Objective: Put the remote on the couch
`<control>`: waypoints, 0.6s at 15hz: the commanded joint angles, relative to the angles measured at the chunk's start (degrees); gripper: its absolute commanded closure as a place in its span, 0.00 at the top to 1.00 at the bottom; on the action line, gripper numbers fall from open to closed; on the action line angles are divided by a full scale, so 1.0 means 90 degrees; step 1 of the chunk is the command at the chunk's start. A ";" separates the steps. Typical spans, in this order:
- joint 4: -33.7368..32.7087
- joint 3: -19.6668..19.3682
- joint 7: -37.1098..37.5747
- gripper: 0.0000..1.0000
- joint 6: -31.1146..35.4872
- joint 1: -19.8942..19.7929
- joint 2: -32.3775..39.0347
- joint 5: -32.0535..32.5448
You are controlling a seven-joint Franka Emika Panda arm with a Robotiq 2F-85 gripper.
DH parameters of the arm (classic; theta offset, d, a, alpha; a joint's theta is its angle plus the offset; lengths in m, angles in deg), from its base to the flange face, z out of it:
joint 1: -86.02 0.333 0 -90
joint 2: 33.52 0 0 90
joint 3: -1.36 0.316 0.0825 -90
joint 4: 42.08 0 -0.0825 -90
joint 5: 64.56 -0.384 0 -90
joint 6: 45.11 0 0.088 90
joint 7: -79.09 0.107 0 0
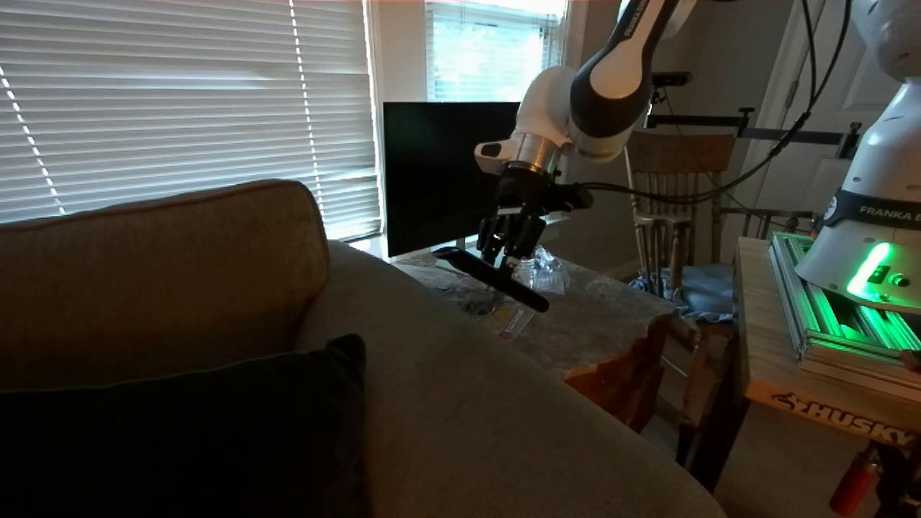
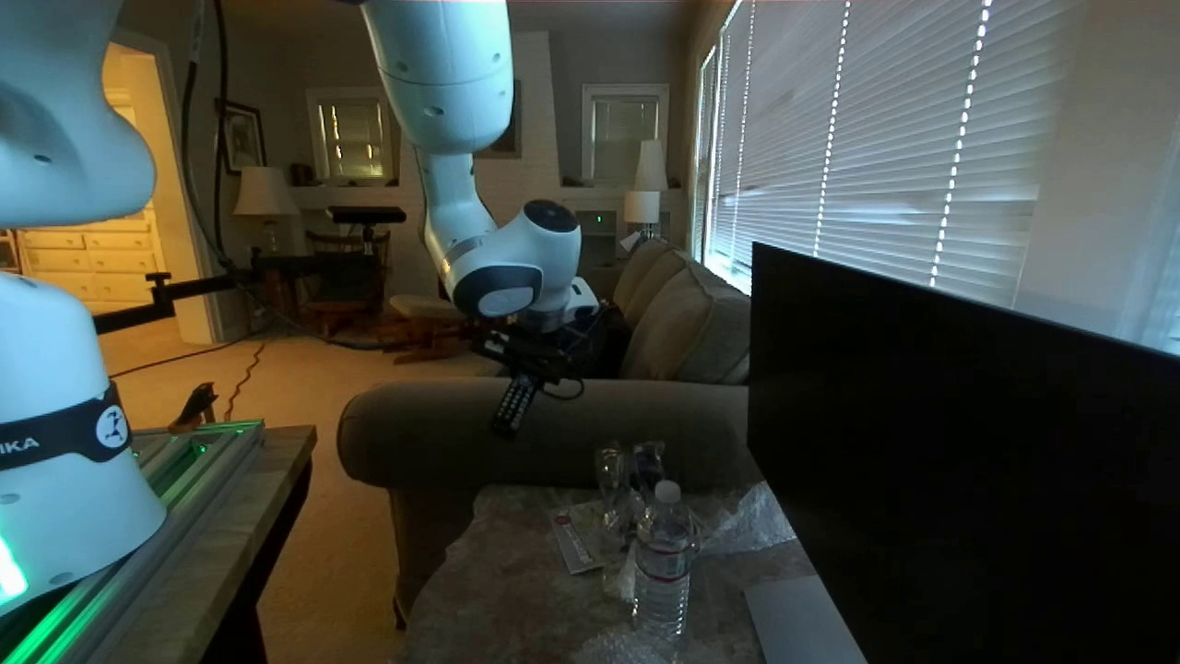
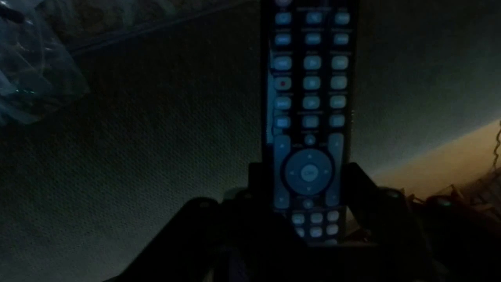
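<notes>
In the wrist view, the long black rectangular remote (image 3: 309,121) is cut off by the top edge; its lower end is partly covered by the black two-fingered pincer (image 3: 307,176), its button labels (image 3: 311,112) blurred. In an exterior view, the beige fabric couch (image 1: 446,403) is cut off at left and bottom.

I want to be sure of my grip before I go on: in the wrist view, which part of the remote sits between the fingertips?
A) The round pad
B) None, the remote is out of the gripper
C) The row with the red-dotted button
A: the wrist view shows the gripper with its fingertips on either side of the remote at the round pad.
</notes>
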 commanded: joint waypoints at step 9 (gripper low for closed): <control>0.0049 0.0550 0.1150 0.53 -0.0006 0.0262 -0.0138 -0.0056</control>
